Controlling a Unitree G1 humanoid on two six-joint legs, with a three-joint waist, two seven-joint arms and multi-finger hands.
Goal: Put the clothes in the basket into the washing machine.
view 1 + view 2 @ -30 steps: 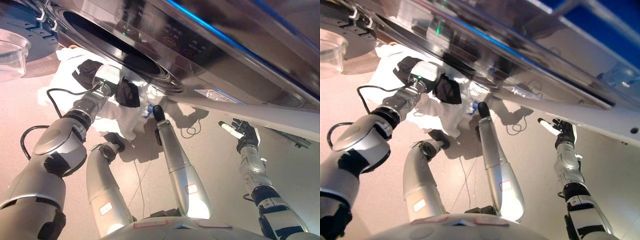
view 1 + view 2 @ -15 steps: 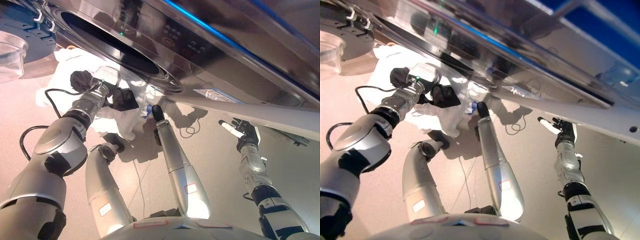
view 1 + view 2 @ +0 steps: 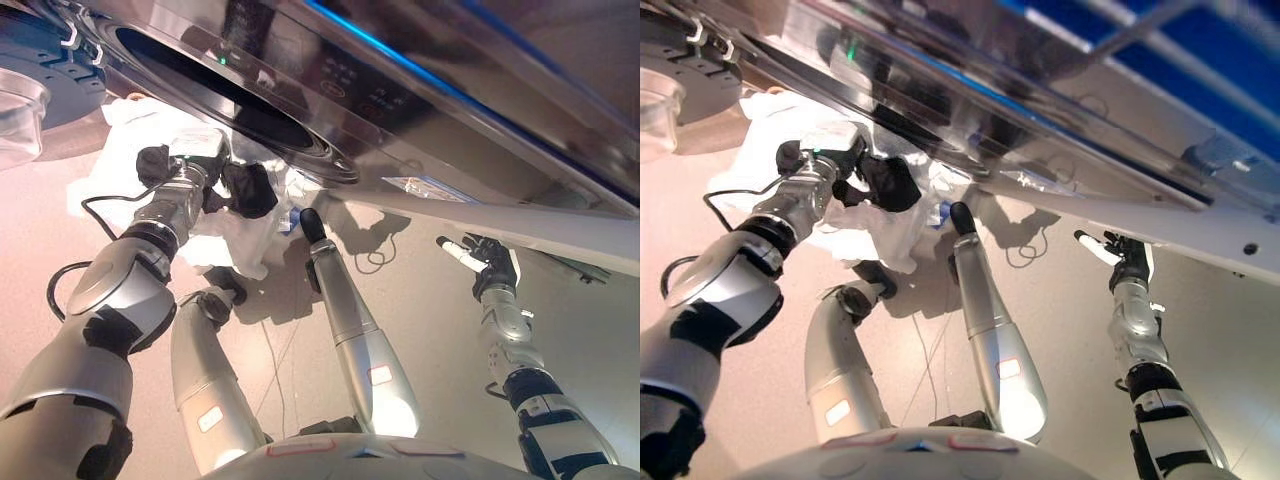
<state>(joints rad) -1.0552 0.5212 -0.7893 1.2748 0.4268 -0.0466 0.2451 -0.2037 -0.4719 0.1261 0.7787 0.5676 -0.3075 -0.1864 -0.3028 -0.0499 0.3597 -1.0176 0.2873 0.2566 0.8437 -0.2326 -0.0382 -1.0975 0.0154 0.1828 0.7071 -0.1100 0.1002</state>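
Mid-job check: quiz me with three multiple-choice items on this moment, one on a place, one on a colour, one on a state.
1. Where is the left hand?
A. beside the right hand
B. over the white clothes, below the washer opening
C. inside the drum

2. What colour are the clothes under it?
A. white
B. red
C. green

3. How is the right hand?
A. curled round cloth
B. open, holding nothing
C. pressing a button

Key: 1 B, it hangs under the washing machine opening; 2 A, the heap is white; 3 B, fingers straight, apart from the clothes.
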